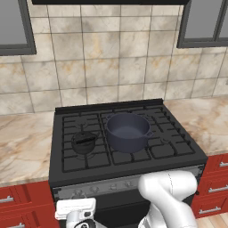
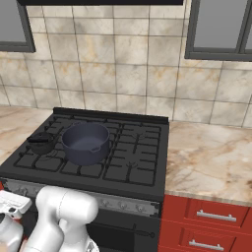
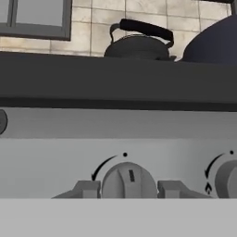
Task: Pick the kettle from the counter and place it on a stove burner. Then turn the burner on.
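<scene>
The kettle (image 1: 83,142) sits on the left-front stove burner (image 1: 84,151), just left of the dark pot (image 1: 128,132), with the counter (image 1: 22,147) flanking the range on both sides. Your arm folds low before the stove, and the gripper (image 3: 128,189) faces its grey control panel (image 3: 115,134). Your fingers (image 3: 85,190) stand spread to either side of a round knob (image 3: 129,180), close beside it; you cannot tell whether they touch it.

kettle (image 1: 83,141) on left-front stove burner (image 1: 83,153) | pot (image 1: 128,132) just right of kettle, on stove | surface (image 1: 22,144) flanks stove both sides | pincer (image 3: 128,190) straddles knob (image 3: 129,180) on front panel below kettle
</scene>
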